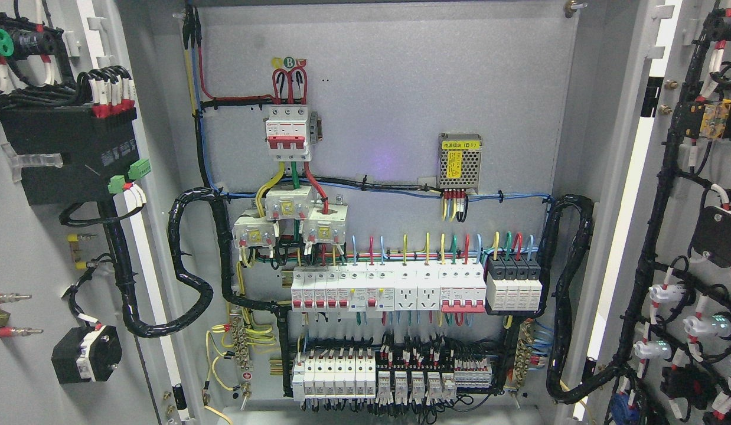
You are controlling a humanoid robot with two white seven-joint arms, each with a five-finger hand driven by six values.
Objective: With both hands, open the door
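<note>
Both doors of the electrical cabinet stand swung wide: the left door (46,248) fills the left edge of the head view, the right door (696,236) the right edge, each showing its wired inner face. Judged from this, the opening looks finished or nearly so. Neither robot hand nor arm appears, so the state of the fingers cannot be told. If any swing remains, it is best done by pushing each door outward evenly on its free edge, well apart from the wire looms (191,265) that cross at the hinges.

Between the doors lies the back panel (401,88). It carries one red main breaker (289,133), three current transformers (289,206) below it, one mesh-cased power supply (460,160), and two rows of breakers: the upper row (413,289) and the lower row (389,375). Two black looms run, one toward each door.
</note>
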